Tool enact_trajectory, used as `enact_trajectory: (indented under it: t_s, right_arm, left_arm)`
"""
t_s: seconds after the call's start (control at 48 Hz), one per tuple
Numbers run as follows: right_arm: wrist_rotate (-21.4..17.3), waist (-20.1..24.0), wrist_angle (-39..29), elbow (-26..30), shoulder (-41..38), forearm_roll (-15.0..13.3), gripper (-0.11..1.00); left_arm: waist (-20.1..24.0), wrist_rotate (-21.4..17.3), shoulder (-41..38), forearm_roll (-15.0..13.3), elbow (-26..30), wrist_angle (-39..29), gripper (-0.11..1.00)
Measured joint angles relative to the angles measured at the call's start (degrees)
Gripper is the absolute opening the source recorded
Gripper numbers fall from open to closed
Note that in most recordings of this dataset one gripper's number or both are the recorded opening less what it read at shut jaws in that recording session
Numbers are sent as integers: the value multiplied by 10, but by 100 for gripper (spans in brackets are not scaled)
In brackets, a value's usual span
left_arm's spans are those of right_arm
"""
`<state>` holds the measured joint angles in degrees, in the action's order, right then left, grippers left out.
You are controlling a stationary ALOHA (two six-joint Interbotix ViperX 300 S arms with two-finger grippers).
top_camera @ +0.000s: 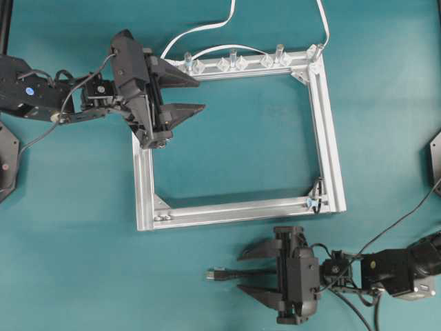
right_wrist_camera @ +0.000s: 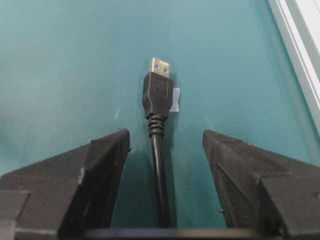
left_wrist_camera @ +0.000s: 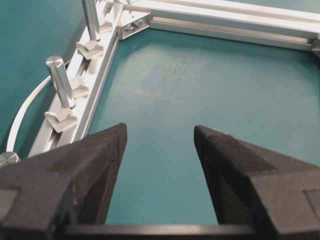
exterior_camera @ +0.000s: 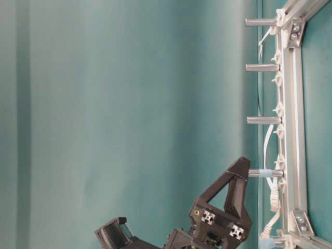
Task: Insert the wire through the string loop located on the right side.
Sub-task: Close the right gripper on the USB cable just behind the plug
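The wire point(right_wrist_camera: 159, 150) lay flat on the bench point(top_camera: 83, 276), its long axis running straight between the wide-apart jaws of the right pincer point(top_camera: 256, 273), plug pointing away from it. We judged this arm nearer; the left pincer point(top_camera: 196, 94), also apart, hung empty over the frame point(top_camera: 329, 138).

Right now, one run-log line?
stage: pre-grasp | right gripper: open, straddling wire | wire: flat on table | left gripper: open over frame | loop: unthreaded
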<state>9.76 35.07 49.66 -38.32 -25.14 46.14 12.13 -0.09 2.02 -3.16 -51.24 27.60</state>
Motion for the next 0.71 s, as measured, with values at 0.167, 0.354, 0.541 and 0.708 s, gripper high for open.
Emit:
enact_trajectory:
  t_s: [0.167, 0.354, 0.541, 0.708]
  right_arm:
    - [1, -10, 1, 11, -10, 0, 74]
    - [2, -11, 1, 12, -11, 0, 72]
    - [4, -12, -4, 14, -15, 0, 67]
    - [12, -10, -46, 21, -24, -12, 30]
  left_arm:
    - [-1, 0, 0, 0, -1, 0, 64]
    - [-1, 0, 0, 0, -1, 0, 64]
    - [-1, 0, -1, 0, -1, 0, 64]
    - [-1, 0, -1, 0, -1, 0, 64]
